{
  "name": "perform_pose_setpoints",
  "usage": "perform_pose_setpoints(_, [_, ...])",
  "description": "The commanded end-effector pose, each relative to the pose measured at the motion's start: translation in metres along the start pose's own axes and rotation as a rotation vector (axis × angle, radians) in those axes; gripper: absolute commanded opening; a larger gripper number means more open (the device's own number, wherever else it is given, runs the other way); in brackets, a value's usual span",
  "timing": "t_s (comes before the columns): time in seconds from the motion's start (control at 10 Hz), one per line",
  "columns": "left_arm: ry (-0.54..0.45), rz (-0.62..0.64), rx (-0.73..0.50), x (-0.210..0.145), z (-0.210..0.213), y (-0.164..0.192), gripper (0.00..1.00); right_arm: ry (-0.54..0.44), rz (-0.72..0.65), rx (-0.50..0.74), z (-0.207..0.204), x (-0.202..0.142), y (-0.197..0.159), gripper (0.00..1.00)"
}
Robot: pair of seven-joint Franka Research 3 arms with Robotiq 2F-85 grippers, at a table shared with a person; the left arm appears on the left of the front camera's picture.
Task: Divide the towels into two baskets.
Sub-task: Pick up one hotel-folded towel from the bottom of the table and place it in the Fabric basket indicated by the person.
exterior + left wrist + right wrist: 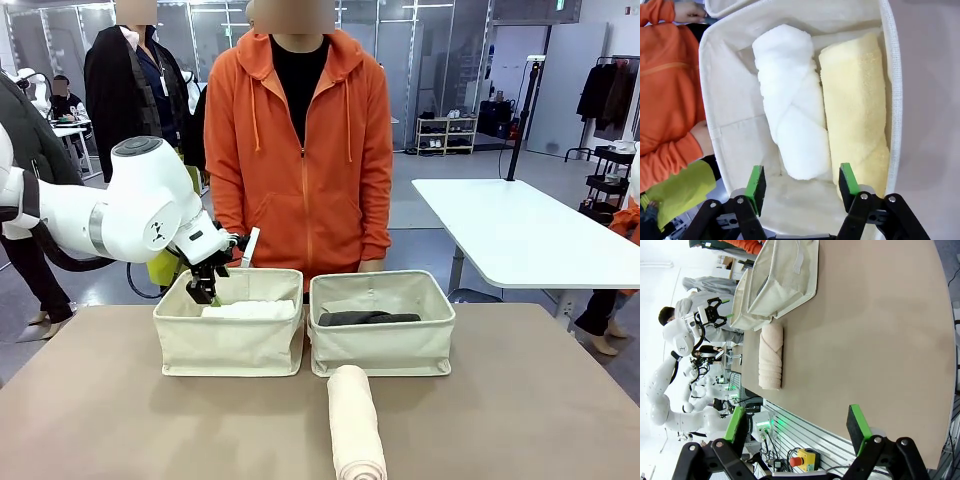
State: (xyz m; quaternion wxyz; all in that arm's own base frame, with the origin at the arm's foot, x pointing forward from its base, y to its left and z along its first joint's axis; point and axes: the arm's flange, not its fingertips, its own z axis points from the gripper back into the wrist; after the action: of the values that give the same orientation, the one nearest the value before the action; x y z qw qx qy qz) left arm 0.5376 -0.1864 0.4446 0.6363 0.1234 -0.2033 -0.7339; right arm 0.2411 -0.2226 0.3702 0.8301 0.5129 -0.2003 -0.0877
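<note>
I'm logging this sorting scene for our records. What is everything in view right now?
left basket: one, cream, on the table
right basket: one, cream, beside the left one
white towel: one, white, in the left basket
yellow towel: one, pale yellow, in the left basket beside the white one
grey towel: one, dark grey, in the right basket
pink-beige towel: one, on the table in front of the right basket
table: one, brown
white table: one, behind, right
person: one, orange hoodie, far side
left gripper: open, over the left basket
right gripper: open, empty, facing the table
</note>
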Motion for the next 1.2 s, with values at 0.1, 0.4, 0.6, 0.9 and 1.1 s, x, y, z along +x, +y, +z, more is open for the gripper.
perform_pose_setpoints(0.1, [0.001, 0.001, 0.005, -0.001, 0.0, 0.001, 0.74, 0.01, 0.01, 0.002, 0.001, -0.003, 0.003, 1.0])
perform_pose_setpoints(0.4, [0.001, 0.001, 0.005, -0.001, 0.0, 0.001, 0.74, 0.01, 0.01, 0.002, 0.001, -0.003, 0.003, 1.0])
perform_pose_setpoints(0.6, [0.001, 0.001, 0.005, -0.001, 0.0, 0.001, 0.74, 0.01, 0.01, 0.002, 0.001, -0.003, 0.003, 1.0])
perform_pose_setpoints(0.9, [0.0, -0.001, -0.001, 0.0, -0.001, 0.0, 0.74, 0.01, 0.01, 0.002, 0.001, -0.003, 0.003, 1.0])
perform_pose_setpoints(1.1, [-0.077, 0.272, -0.091, -0.031, 0.058, -0.009, 0.74, 0.01, 0.01, 0.002, 0.001, -0.003, 0.003, 1.0])
